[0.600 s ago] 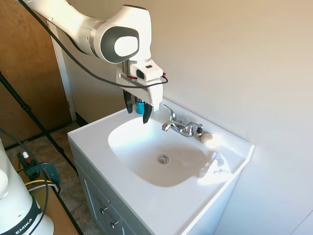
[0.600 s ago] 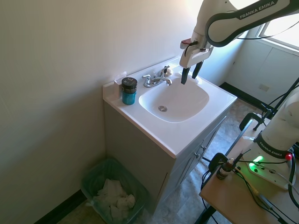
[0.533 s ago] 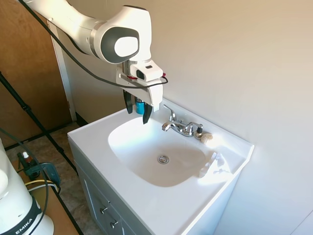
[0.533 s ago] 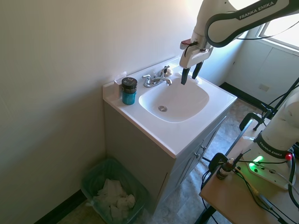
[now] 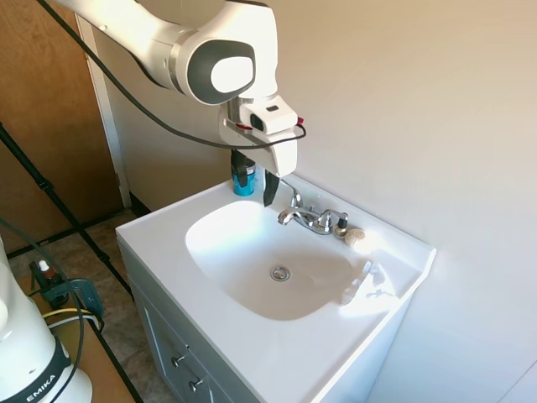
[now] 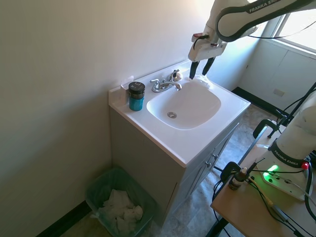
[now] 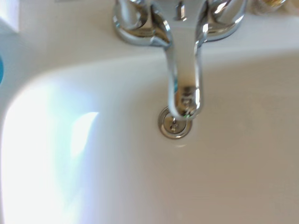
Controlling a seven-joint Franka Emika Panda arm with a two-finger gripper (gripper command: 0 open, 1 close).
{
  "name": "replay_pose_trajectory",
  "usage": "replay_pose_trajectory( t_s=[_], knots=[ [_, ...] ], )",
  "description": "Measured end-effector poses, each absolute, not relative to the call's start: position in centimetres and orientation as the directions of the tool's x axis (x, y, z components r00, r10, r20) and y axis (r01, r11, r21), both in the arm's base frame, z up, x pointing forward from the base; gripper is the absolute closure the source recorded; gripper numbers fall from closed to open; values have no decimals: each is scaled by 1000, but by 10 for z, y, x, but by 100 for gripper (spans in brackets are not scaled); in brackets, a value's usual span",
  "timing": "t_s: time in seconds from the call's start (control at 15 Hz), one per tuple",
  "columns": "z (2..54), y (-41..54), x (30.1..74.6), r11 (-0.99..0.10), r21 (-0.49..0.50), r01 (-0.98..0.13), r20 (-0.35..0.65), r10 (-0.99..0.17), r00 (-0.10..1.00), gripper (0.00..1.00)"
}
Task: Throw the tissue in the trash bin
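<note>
Bathroom vanity: a white table with a moulded sink stands against the wall, and the trash bin, already holding white waste, sits on the floor beside the cabinet. My gripper hangs spread and empty above the basin near the faucet, presumably positioned to survey the top. A blue jar stands at the far corner. The tissue lies crumpled on the sunlit rim, well apart from my gripper and not yet approached.
</note>
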State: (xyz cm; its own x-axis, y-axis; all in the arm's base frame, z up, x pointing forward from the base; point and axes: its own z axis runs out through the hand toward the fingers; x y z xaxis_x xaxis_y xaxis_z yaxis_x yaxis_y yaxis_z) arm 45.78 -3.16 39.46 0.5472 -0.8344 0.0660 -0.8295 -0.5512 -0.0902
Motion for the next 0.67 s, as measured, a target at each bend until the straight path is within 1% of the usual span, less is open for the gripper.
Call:
replay_pose_trajectory(
  t_s=[0.4,0.67],
  knots=[
    [361,-128,488,-370,-96,-924,26,-929,369,0],
    [345,-171,500,-290,-97,-952,27,-957,289,0]
  ],
)
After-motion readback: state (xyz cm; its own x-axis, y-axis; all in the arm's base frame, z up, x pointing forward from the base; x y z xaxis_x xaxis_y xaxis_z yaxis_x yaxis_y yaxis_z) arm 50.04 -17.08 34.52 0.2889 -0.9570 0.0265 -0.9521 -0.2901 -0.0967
